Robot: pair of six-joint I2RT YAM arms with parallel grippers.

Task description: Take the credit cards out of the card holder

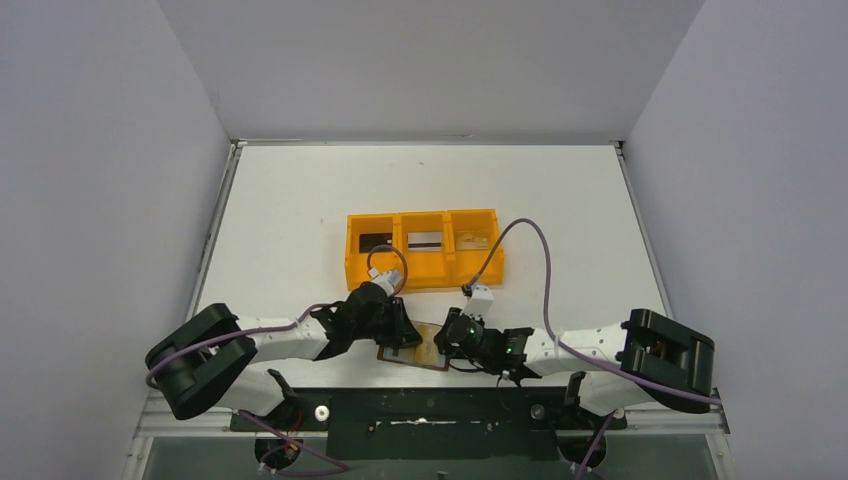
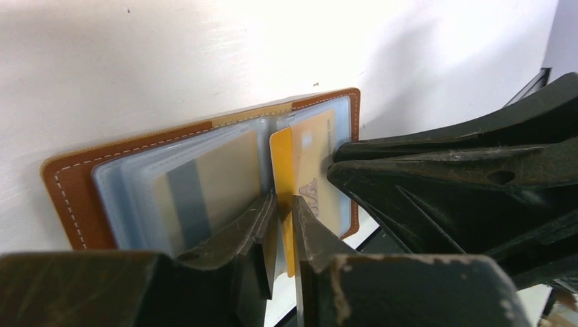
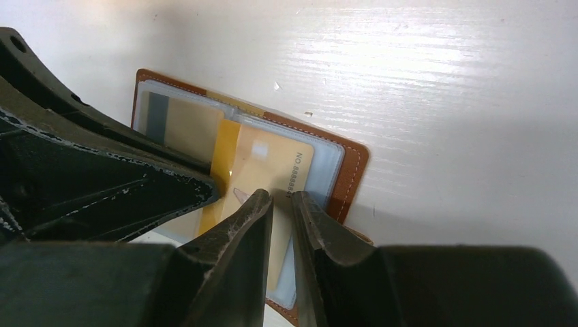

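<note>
**Both claws meet at the open wallet**

On the white bench, an orange tray with three compartments holds a black card on the left, a grey card in the middle and a tan card on the right. Nearer the arms, a brown wallet lies open. The left claw and right claw reach over it from either side, close together.

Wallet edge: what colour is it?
Brown with white stitches; wallet clearest in left wrist view.
</note>
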